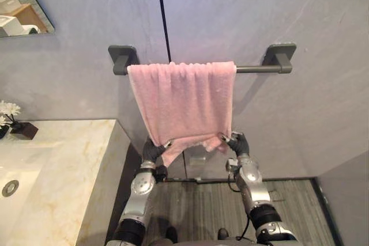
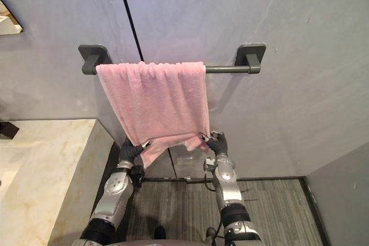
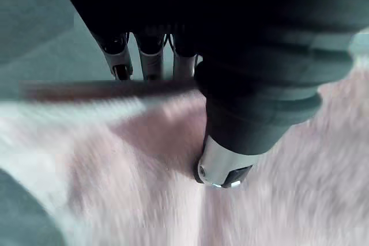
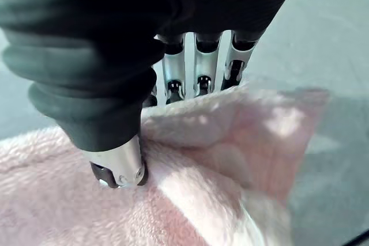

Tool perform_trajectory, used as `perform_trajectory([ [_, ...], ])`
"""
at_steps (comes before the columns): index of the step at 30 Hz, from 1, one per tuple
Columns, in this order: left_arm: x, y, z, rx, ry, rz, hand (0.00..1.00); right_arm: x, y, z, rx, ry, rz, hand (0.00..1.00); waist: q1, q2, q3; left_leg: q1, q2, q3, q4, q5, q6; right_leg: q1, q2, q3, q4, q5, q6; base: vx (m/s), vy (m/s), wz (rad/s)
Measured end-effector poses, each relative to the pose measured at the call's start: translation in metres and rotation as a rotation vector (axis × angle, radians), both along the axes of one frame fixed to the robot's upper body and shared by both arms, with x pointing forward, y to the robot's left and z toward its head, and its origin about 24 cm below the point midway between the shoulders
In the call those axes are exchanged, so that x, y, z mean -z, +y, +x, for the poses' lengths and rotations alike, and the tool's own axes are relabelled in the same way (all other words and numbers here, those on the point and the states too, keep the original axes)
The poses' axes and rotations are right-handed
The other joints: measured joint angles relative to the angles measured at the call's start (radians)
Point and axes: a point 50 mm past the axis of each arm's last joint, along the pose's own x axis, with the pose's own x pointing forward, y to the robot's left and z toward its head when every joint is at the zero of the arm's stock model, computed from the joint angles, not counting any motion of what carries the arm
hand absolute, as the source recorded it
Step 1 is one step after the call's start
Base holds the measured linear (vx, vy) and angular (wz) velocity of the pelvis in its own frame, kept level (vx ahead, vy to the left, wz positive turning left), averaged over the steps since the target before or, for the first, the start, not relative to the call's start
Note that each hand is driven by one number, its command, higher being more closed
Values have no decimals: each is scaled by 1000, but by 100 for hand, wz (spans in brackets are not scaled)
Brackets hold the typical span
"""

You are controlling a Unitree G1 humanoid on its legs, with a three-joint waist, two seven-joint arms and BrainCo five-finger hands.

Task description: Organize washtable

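Observation:
A pink towel (image 1: 181, 99) hangs over a dark grey wall bar (image 1: 259, 68), bunched toward the bar's left end. My left hand (image 1: 152, 149) pinches the towel's lower left corner, thumb (image 3: 222, 168) pressed on the cloth against the fingers (image 3: 151, 64). At the lower right corner my right hand (image 1: 235, 140) is shut on the towel (image 4: 219, 159) the same way, thumb (image 4: 118, 168) on top and fingers (image 4: 199, 67) behind the fold. Both hands hold the bottom edge slightly out from the wall.
A marble washtable (image 1: 63, 171) with a sink drain (image 1: 10, 188) lies at the left, with a small flower pot (image 1: 17, 125) at its back. A mirror corner (image 1: 23, 4) shows at upper left. Grey wall behind, striped floor (image 1: 202, 211) below.

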Motion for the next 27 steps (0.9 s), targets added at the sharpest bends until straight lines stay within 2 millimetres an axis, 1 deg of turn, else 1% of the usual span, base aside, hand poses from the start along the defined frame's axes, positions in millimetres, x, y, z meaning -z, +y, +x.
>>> perform_trajectory([
  [2, 3, 17, -8, -70, 17, 11, 0, 9, -23, -15, 75, 51, -31, 0, 1, -6, 2, -1, 1, 0, 0, -1, 0, 0, -2, -2, -1, 0, 1, 0, 0, 0],
  [4, -1, 27, -11, -94, 6, 28, 0, 12, -39, -25, 127, 66, -48, 0, 1, -9, 3, -2, 1, -1, 1, -2, 1, -1, -3, -6, -2, 0, 1, 0, 0, 0],
  [6, -10, 33, -11, -121, -32, 29, 0, 9, -47, -31, 165, 47, -38, 0, 0, -10, 2, -2, 1, -5, 5, -2, 1, -1, -4, -9, -2, 0, 1, 0, 0, 0],
  [8, -26, 34, -6, -123, -108, 29, 0, 0, -56, -34, 199, 6, -39, 0, -2, -13, 0, -2, 3, -7, 6, -2, 1, -2, -3, -8, -2, 0, 1, -16, -13, -1],
  [9, -31, 33, -5, -123, -129, 29, 0, -2, -58, -34, 209, -5, -39, 0, -1, -14, -1, -1, 4, -6, 6, -2, 1, -2, -3, -4, -2, 1, 0, -32, -16, -2],
  [11, -49, 36, -3, -136, -212, 32, 0, -14, -70, -36, 265, -64, -36, 0, 1, -18, -3, -1, 4, -5, 6, -2, 1, -3, -3, 3, -1, 1, -1, -32, -12, -3],
  [12, -54, 38, -3, -150, -237, 30, 0, -20, -73, -36, 283, -88, -43, 0, 1, -18, -3, -1, 4, -5, 6, -2, 1, -3, -3, 3, -1, 1, -1, -32, -18, -3],
  [14, -82, 48, -6, -219, -361, 36, 0, -52, -88, -36, 362, -227, -80, 0, -2, -18, -3, 0, 3, 0, 6, -2, 1, -5, -2, 4, 0, 1, 0, -30, -21, -5],
  [15, -91, 51, -7, -231, -404, 42, 0, -62, -91, -37, 380, -272, -92, 0, -1, -18, -3, 0, 3, 0, 6, -2, 1, -5, -2, 4, 1, 2, 0, -32, -19, -5],
  [16, -110, 53, -9, -252, -495, 52, 0, -84, -97, -38, 411, -374, -121, 0, -1, -19, -5, 0, 2, 1, 7, -2, 1, -6, -3, 4, 2, 2, 0, 0, 0, 0],
  [17, -126, 53, -12, -253, -575, 62, 0, -103, -100, -40, 430, -467, -146, 0, -1, -19, -7, 0, 1, 1, 7, -2, 1, -6, -3, 4, 2, 2, 0, 0, 0, 0],
  [18, -136, 52, -14, -251, -625, 68, 0, -115, -100, -40, 431, -527, -159, 0, -1, -20, -8, 1, 0, 1, 7, -2, 1, -7, -3, 4, 3, 2, 0, 0, 0, 0],
  [19, -153, 50, -17, -242, -712, 78, 0, -137, -98, -41, 426, -633, -180, 0, -1, -20, -11, 1, 0, 2, 7, -2, 1, -7, -3, 4, 3, 2, 1, 0, 0, 0],
  [20, -160, 49, -19, -237, -746, 81, 0, -147, -97, -41, 422, -678, -189, 0, -1, -20, -13, 1, 0, 3, 7, -2, 1, -7, -3, 4, 4, 2, 1, -36, -19, -3],
  [21, -179, 44, -20, -211, -850, 87, 0, -173, -91, -40, 390, -810, -212, 0, -1, -20, -24, 2, -1, 3, 7, -2, 1, -8, -2, 5, 4, 2, 1, 0, 0, 0],
  [22, -186, 42, -22, -198, -885, 93, 0, -182, -87, -39, 371, -857, -218, 0, -1, -20, -30, 2, -1, 3, 7, -2, 1, -8, -2, 5, 4, 2, 1, 0, 0, 0],
  [23, -203, 35, -24, -150, -972, 104, 0, -204, -77, -37, 308, -962, -236, 0, -2, -19, -36, 7, -2, 5, 7, -2, 1, -10, -2, 6, 5, 2, 1, 0, 0, 0],
  [24, -215, 27, -26, -94, -1043, 111, 0, -220, -66, -37, 235, -1042, -253, 0, -1, -19, -36, 9, -2, 6, 7, -2, 1, -9, -2, 6, 6, 2, 1, 0, 0, -4],
  [25, -221, 20, -27, -54, -1079, 111, 0, -229, -57, -36, 186, -1083, -259, 0, -1, -18, -36, 10, -2, 6, 7, -2, 1, -9, -2, 7, 7, 2, 1, 0, 0, -4],
  [26, -232, 7, -29, 32, -1148, 108, 0, -244, -36, -34, 59, -1169, -264, 0, -1, -18, -38, 12, -2, 7, 7, -2, 1, -10, -2, 9, 9, 2, 1, 0, 0, -4],
  [27, -235, 2, -28, 74, -1166, 107, 0, -249, -27, -33, -1, -1196, -263, 0, -1, -17, -39, 12, -2, 7, 6, -2, 1, -10, -2, 9, 10, 2, 1, -7, -2, -5],
])
